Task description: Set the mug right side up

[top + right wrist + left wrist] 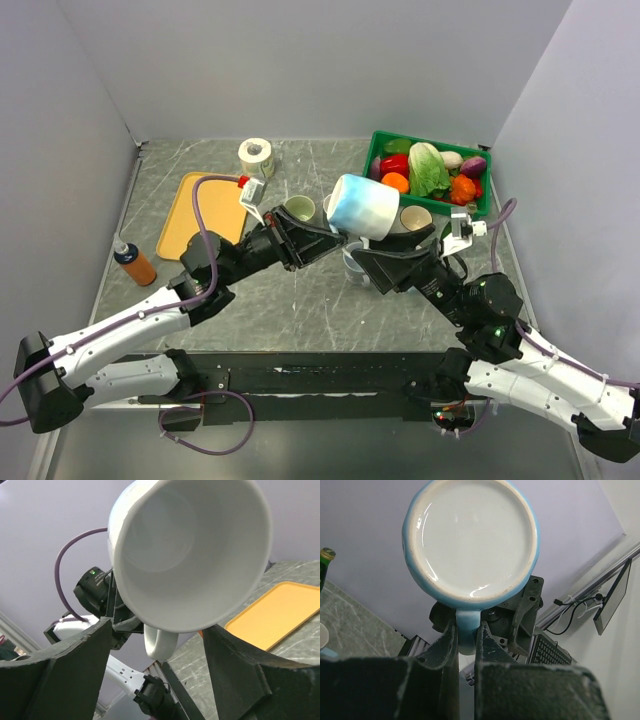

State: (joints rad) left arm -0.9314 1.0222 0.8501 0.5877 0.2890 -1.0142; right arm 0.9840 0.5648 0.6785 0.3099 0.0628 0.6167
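Two claws: left claw point(466, 630) tight on mug point(470, 535) handle, right claw point(157, 630) wide before its hollow

Grey table point(300, 305): tray point(180, 228), bottle point(133, 263), roll point(257, 156), crate point(425, 137), several cups point(300, 209).

Bare tabletop point(300, 315) lies open along the near side. Farther back, a small cup point(300, 209) (beside the raised mug point(365, 205)), an orange tray point(185, 215) and a vegetable basket point(430, 137) crowd the way.

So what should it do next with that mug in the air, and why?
Probably close the right end effector on the mug: its jaws stand open either side of it, while the left end effector pinches only the handle.
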